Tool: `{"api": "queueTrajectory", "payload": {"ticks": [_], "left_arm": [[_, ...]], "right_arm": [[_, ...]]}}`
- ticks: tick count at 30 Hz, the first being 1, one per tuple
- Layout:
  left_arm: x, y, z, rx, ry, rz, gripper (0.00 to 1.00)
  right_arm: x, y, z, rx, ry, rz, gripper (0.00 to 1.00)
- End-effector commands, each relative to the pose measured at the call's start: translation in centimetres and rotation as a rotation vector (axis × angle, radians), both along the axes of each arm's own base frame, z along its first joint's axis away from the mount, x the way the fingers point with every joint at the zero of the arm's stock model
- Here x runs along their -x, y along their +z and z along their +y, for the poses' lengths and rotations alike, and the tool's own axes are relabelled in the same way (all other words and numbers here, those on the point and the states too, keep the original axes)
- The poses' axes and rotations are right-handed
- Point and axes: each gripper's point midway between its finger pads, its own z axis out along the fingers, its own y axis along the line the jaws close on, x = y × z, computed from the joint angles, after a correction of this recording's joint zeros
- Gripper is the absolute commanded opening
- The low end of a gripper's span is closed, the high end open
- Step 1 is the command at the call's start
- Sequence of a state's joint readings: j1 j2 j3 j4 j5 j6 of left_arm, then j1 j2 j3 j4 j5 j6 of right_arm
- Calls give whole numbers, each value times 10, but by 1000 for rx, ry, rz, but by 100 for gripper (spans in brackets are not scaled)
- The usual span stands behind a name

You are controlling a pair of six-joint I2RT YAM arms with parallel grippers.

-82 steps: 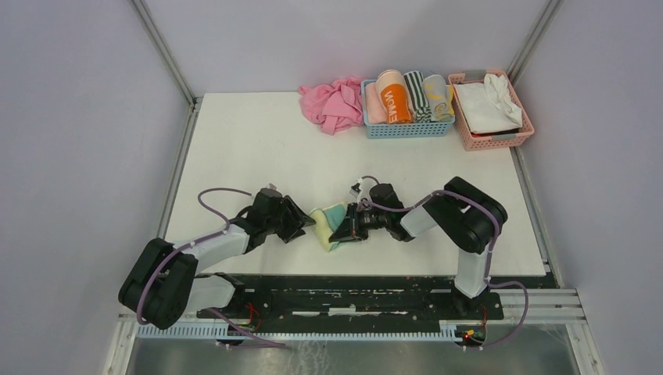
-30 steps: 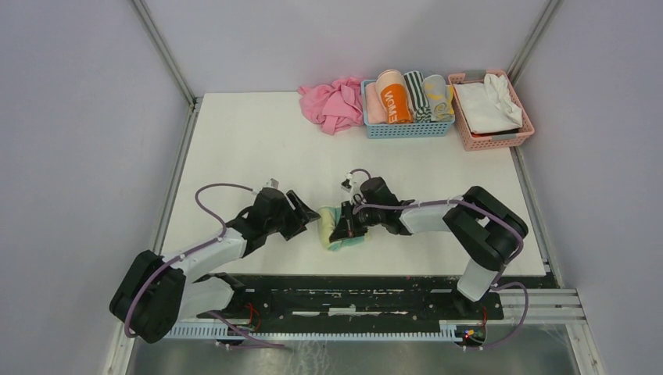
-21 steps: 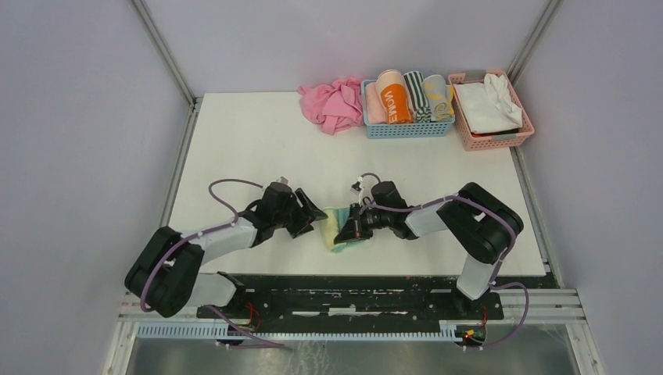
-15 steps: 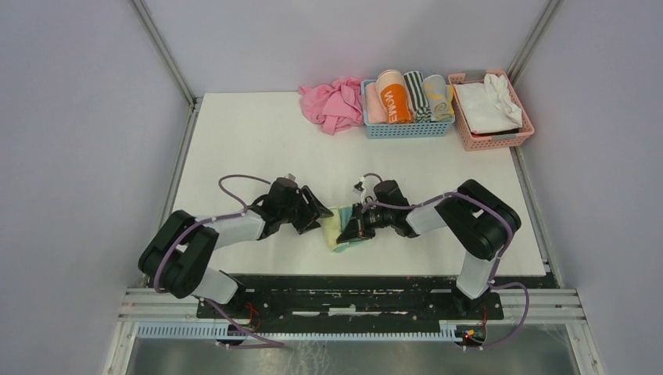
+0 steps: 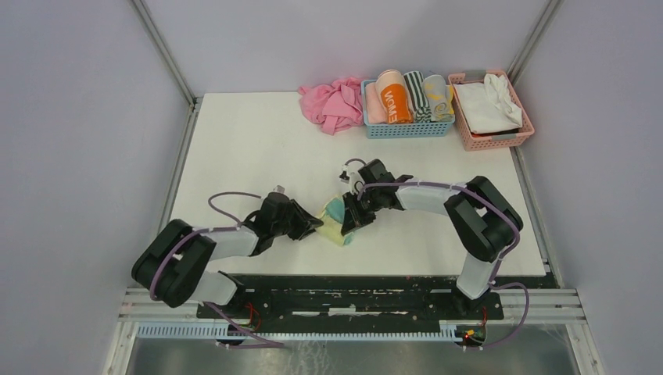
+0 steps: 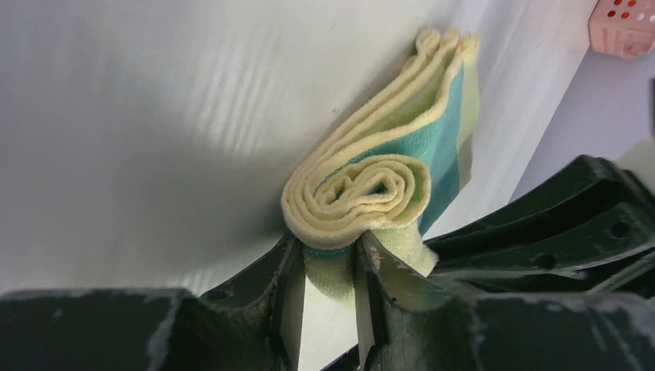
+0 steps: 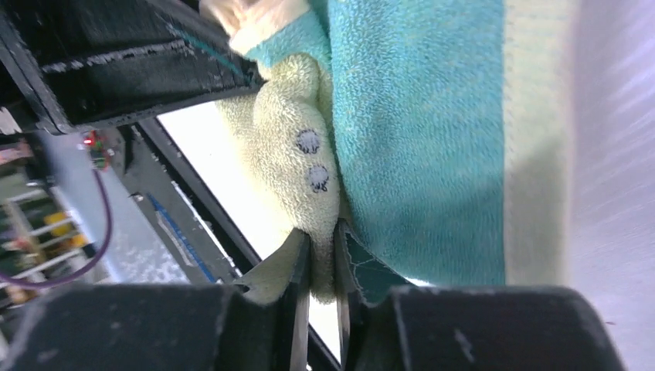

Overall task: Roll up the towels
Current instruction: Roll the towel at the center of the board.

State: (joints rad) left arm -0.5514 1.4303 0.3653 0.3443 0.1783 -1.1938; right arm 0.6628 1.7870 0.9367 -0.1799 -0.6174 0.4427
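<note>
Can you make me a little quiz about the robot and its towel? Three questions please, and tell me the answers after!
1. How many hands are pinching the yellow-and-teal towel?
2. True or false: that towel lies flat and unrolled.
3. Where is the pink cloth? A. on the table, beside the blue basket; B. inside the blue basket; C. in a robot hand.

Key
1. Two: the left hand and the right hand.
2. False. One end is curled into a roll.
3. A.
</note>
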Motion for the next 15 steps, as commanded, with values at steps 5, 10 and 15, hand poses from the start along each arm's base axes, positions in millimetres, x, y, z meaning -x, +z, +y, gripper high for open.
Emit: {"api": "queueTrajectory", "payload": {"ticks": [5,10,15], "left_arm": [[22,-12,49,-99,202,51,30],[19,-2,52,-103,220,33,30],[21,-3,51,-96,220,45,30]], "right_arm": [[-10,36,1,216,167,-336,35],[-2,82,10,281,223,-660,51],[11,103,30,291,271,-864,64]]}}
